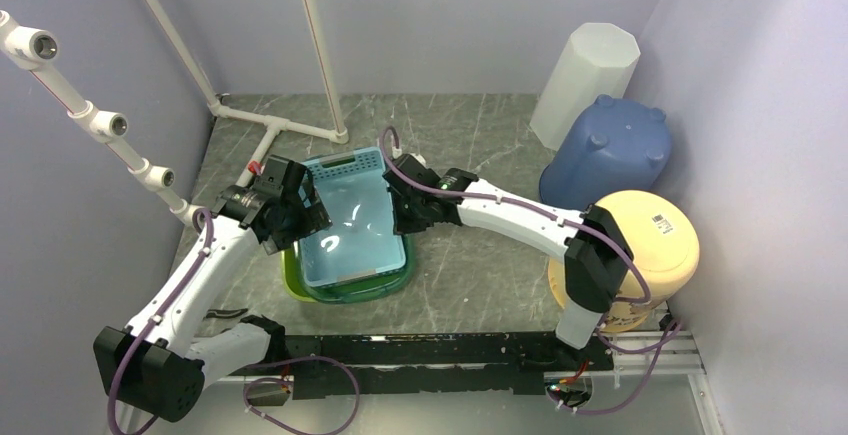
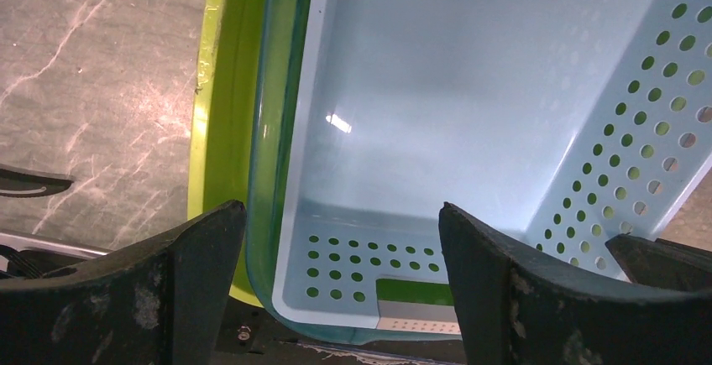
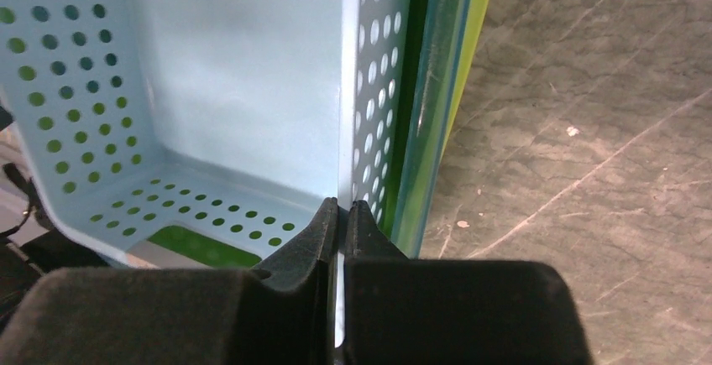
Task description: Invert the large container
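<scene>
At the near edge of the table (image 1: 480, 145) we see the two arm bases. A bit farther in, left of the middle, sits the light blue container (image 1: 350, 225) with little holes in its walls. Its open side faces up. It sits inside green containers (image 1: 350, 293), and their rims peek out around it. The right gripper (image 3: 338, 214) pinches the right wall of the light blue container, with one finger inside and one outside. The left gripper (image 2: 340, 226) is wide open over the left rim, and we cannot tell if it touches. By the right edge is a yellow bucket (image 1: 650, 235). Behind it is a blue tub (image 1: 610, 150) with its bottom up. A tall white container (image 1: 585, 80) stands in the far right corner. White pipes (image 1: 270, 125) lie by the far left corner.
</scene>
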Robot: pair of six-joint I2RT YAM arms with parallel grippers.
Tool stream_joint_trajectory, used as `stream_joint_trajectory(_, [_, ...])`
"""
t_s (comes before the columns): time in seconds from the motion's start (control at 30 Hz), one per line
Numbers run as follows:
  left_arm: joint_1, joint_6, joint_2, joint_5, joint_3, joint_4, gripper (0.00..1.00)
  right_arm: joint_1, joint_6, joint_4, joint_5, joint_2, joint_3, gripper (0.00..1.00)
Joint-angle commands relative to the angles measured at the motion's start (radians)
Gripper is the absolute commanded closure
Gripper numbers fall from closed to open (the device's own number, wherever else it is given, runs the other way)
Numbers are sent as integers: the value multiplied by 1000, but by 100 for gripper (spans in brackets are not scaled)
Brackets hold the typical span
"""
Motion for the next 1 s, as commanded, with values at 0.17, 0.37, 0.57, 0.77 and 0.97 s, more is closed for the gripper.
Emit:
stream_joint_trajectory(0.17, [5, 31, -22, 13, 29, 9, 10, -72, 39, 131, -131, -159, -103, 100])
stream_joint_trajectory(0.37, [5, 43, -22, 76, 19, 54, 15, -108, 52, 176, -210, -202, -156, 100])
stream_joint_trajectory(0.57, [5, 65, -10, 185, 52, 106, 30, -109, 21, 151, -229, -197, -153, 100])
stream_joint_trajectory(0.77, [5, 76, 13, 183, 70, 78, 44, -109, 1, 140, -233, -192, -132, 100])
stream_joint_trajectory(0.97, [5, 87, 12, 188, 50, 89, 63, -111, -20, 117, -245, -188, -86, 100])
